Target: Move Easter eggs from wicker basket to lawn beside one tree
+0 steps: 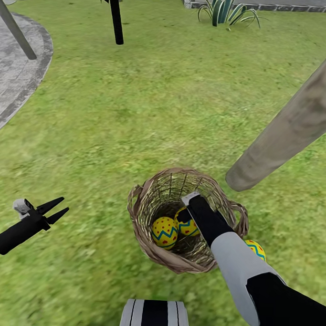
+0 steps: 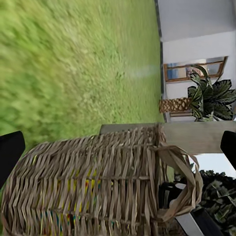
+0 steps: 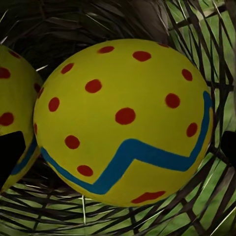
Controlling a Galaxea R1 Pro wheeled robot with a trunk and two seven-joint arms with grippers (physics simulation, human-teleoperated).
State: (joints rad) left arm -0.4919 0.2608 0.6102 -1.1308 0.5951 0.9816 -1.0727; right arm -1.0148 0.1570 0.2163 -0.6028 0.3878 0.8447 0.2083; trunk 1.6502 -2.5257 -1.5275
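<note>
Closest in, the robot's striped base (image 1: 155, 317) sat at the lower edge of the head view, and the right arm (image 1: 252, 277) reached forward from the lower right and plunged down into the wicker basket (image 1: 146, 200). The right end effector (image 1: 185, 216) was down inside among the eggs, hard up against the second egg (image 1: 187, 227); its wrist camera looked straight at a yellow egg (image 3: 123, 123) with red dots and a blue zigzag, dark fingertips (image 3: 10, 155) showing at either edge of that picture, so the fingers stood apart on either side of it, though whether they were touching it could not be told. The first egg (image 1: 164, 232) lay just beside the second on the basket floor, the two touching or nearly so. A third egg (image 1: 257, 249) was already out, resting on the lawn (image 1: 137, 109) just beside the basket's right wall, partly hidden behind the right forearm. Off to the left, well apart from the basket, the left end effector (image 1: 59, 210) hung above the grass with its fingers spread and nothing between them; its wrist camera took in the basket's woven side (image 2: 93, 187). Just beyond the basket on the right, a thick pale trunk (image 1: 289, 126) leaned up out of the grass. Farther back were a curved grey paved path (image 1: 14, 74) on the left, a thin black trunk (image 1: 116, 19), and a spiky striped plant (image 1: 228, 11) by a stone border.
</note>
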